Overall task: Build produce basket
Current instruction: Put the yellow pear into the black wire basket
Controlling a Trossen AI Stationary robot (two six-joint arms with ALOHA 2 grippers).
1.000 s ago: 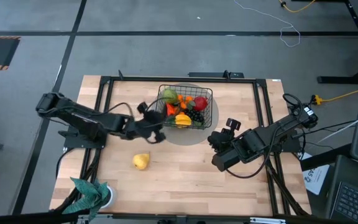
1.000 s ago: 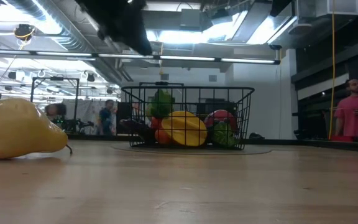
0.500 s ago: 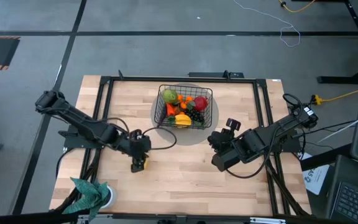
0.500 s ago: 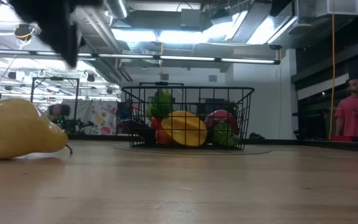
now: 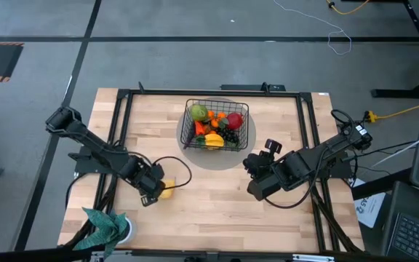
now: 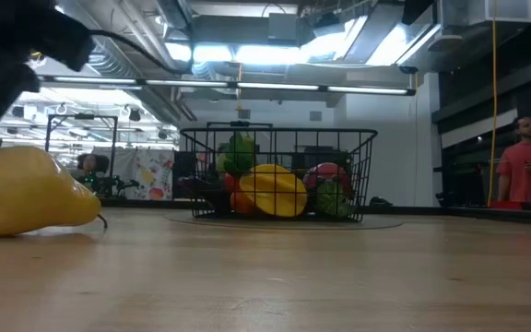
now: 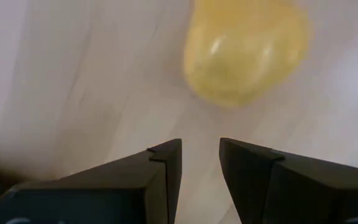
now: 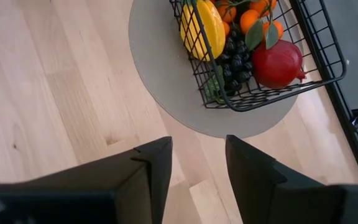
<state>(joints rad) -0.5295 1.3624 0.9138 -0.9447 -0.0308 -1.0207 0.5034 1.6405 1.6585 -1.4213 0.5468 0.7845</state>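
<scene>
Produce fills most of the black wire basket [image 5: 217, 125], which sits on a round grey mat [image 8: 166, 93] toward the far side of the worktop [image 5: 217, 211]: a green pear [image 5: 198, 112], a red round fruit [image 5: 234, 119], dark grapes [image 8: 234, 62], small oranges [image 8: 252, 20] and a yellow piece [image 8: 202, 28] are already inside. One yellow pear [image 5: 166, 191] remains out, lying on the worktop nearer than the basket and to its left, so the task looks nearly complete. The left end effector [image 7: 199, 158] hangs just short of this pear, fingers slightly parted and empty, not touching it. The right end effector [image 8: 197, 152] waits to the basket's near right, fingers apart, grasping nothing.
</scene>
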